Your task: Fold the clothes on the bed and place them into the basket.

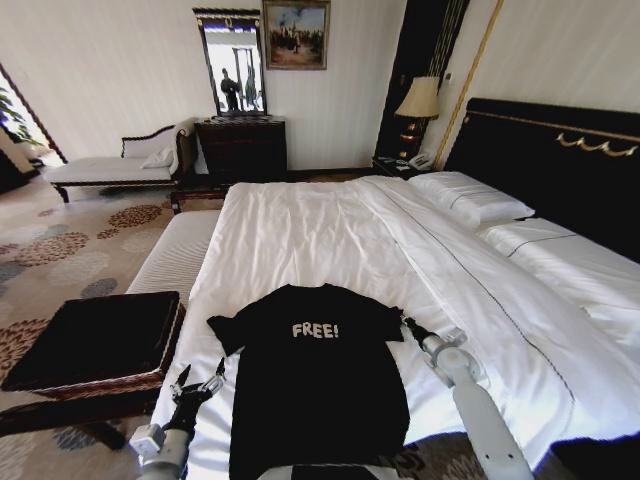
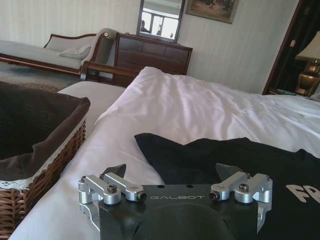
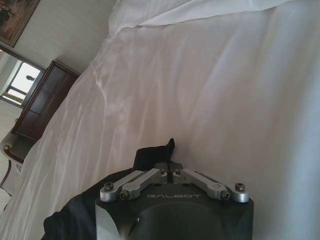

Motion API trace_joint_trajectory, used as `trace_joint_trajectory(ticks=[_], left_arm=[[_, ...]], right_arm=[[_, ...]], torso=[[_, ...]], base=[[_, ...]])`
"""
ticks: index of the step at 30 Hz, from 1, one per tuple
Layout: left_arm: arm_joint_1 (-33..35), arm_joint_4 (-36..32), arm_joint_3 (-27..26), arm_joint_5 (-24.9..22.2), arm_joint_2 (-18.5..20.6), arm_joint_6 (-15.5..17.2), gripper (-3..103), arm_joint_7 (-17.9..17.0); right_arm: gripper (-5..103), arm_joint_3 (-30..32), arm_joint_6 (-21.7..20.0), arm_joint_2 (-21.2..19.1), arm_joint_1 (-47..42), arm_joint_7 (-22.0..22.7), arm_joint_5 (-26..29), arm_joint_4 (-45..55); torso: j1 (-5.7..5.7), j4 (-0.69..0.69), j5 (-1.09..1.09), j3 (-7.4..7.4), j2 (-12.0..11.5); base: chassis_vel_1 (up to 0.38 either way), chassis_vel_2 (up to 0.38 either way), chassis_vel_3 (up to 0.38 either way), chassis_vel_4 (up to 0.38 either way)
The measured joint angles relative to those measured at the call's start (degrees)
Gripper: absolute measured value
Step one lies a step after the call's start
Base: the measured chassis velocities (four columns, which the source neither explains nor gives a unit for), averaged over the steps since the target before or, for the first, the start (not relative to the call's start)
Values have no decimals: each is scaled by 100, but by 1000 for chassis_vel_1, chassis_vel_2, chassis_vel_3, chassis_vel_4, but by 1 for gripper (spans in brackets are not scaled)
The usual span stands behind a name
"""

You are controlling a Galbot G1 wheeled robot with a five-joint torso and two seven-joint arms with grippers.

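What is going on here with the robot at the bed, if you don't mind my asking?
A black T-shirt lies spread flat on the bed. The right gripper is shut on the T-shirt's sleeve edge, while the left gripper sits open near the opposite sleeve. The basket waits beside the bed on the robot's left.

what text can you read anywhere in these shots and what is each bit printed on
"FREE!" in white letters on the chest of the black short-sleeved T-shirt spread on the white bed.
"GALBOT" on the black body behind the left gripper.
"GALBOT" on the black body behind the right gripper.
"FR", the cut-off start of the shirt's lettering, at the left wrist view's edge.
Nothing else carries legible writing.
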Motion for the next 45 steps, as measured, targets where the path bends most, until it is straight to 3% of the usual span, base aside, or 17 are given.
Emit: trace_joint_trajectory(ticks=[16, 31, 35, 45], left_arm=[[-38, 15, 15, 25, -15, 5, 100, -30], [-44, 23, 47, 6, -12, -12, 100, -24], [-49, 16, 14, -14, -11, -17, 100, -19], [-20, -62, -101, -47, -41, -24, 100, -13]], right_arm=[[0, -42, -45, -60, -69, 77, -13, 225], [0, -72, -127, -394, -423, 307, -14, 1491], [0, -272, -243, -493, -524, 471, 44, 2221], [0, -987, -326, -510, -420, 527, -195, 2472]], torso=[[0, 1, 0, 0, 0], [-1, -1, -2, 0, 0], [0, 0, -2, 0, 0], [-1, 0, -1, 0, 0]], base=[[0, 0, 0, 0], [0, 0, 0, 0], [0, 0, 0, 0], [0, 0, 0, 0]])
